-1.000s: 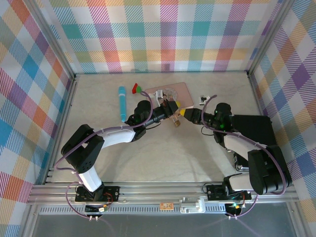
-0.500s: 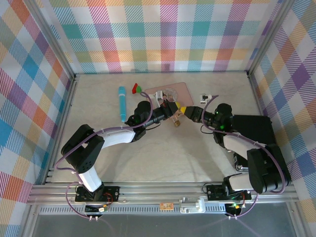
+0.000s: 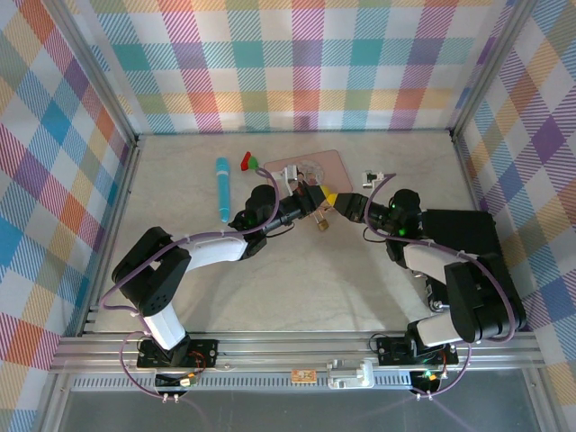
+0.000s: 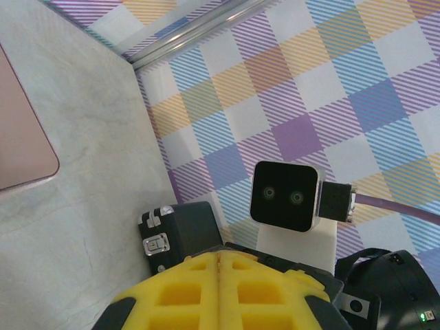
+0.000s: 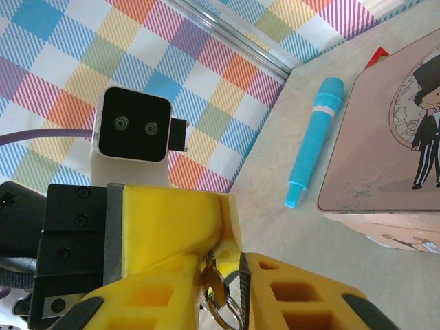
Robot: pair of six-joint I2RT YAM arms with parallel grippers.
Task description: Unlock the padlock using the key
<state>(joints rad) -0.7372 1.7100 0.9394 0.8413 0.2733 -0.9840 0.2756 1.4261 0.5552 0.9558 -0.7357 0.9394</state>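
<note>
My left gripper point(image 3: 312, 202) reaches in from the left with its yellow fingers point(image 4: 220, 275) pressed shut. The tiny brass padlock point(image 3: 321, 223) shows just under its tips; the grip itself is hidden by the fingers. My right gripper point(image 3: 337, 206) comes in from the right, tip to tip with the left one. It is part open around the key point(image 5: 218, 285), a thin tan metal sliver with a wire ring on it. The key's tip points into the left gripper's yellow fingers point(image 5: 172, 227), where it is hidden.
The pink tin box with a cartoon figure point(image 3: 315, 167) point(image 5: 392, 137) lies just behind both grippers. A turquoise pen-like cylinder point(image 3: 222, 187) point(image 5: 313, 141) lies to its left, with a small red and green piece point(image 3: 247, 161) nearby. A small black-and-white item point(image 3: 373, 177) sits right of the box.
My right gripper has barely moved and is still near the left gripper's tips. The left gripper and the padlock have stayed in place.
</note>
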